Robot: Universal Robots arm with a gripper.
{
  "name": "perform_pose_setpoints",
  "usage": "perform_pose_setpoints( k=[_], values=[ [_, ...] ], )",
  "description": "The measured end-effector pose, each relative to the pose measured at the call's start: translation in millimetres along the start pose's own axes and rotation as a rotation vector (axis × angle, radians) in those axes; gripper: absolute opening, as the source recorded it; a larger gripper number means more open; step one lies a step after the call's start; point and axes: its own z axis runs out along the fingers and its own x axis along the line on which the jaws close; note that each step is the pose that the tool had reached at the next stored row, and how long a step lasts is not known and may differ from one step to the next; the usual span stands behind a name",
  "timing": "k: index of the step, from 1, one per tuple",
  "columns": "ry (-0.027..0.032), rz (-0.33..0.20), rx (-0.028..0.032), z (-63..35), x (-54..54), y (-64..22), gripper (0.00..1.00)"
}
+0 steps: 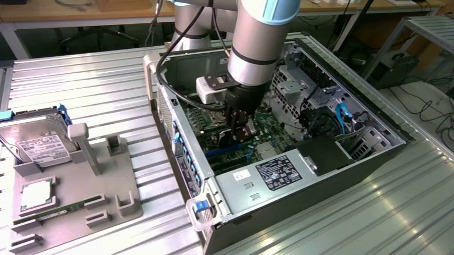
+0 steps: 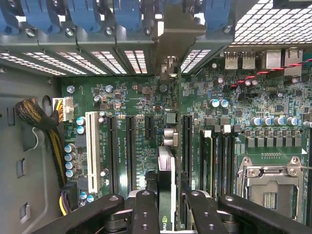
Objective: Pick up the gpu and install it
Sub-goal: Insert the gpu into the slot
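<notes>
My gripper (image 1: 241, 126) reaches down inside the open computer case (image 1: 186, 159), just above the green motherboard (image 2: 122, 92). It is shut on the gpu (image 2: 166, 168), a thin dark card that I see edge-on in the wrist view between the two black fingers (image 2: 145, 209). The card's pale metal bracket (image 2: 169, 46) runs to the case's rear slot openings, among the blue latches. The card stands upright, lined up along the long black expansion slots (image 2: 130, 151). Whether its edge is inside a slot is hidden.
A white slot (image 2: 91, 151), a sleeved cable bundle (image 2: 41, 122) and the CPU socket (image 2: 270, 190) flank the card. A labelled power supply (image 1: 277, 172) fills the case's near end. On the exterior view's left, a grey tray (image 1: 92, 175) holds a hard drive (image 1: 35, 143) and a memory stick (image 1: 60, 210).
</notes>
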Motion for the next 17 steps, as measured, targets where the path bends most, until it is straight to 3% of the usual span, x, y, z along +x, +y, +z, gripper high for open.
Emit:
perform_pose_setpoints(
  k=[1, 3, 4, 9, 12, 13, 17],
  values=[
    [0.0003, 0.000, -0.0141, 1.7, 0.0, 0.0, 0.27],
    [0.0003, 0.000, -0.0167, 13.8, 0.0, -0.2, 0.27],
    [0.0000, 0.000, -0.0166, 6.5, -0.1, -0.1, 0.27],
    [0.0004, 0.000, -0.0166, 7.0, -1.0, 0.0, 0.27],
    [0.0016, 0.000, -0.0170, 16.6, -1.2, -0.1, 0.27],
    [0.0011, 0.000, -0.0170, 25.6, -1.3, 0.3, 0.27],
    [0.0005, 0.000, -0.0167, 25.9, -1.3, 0.3, 0.27]
  ],
)
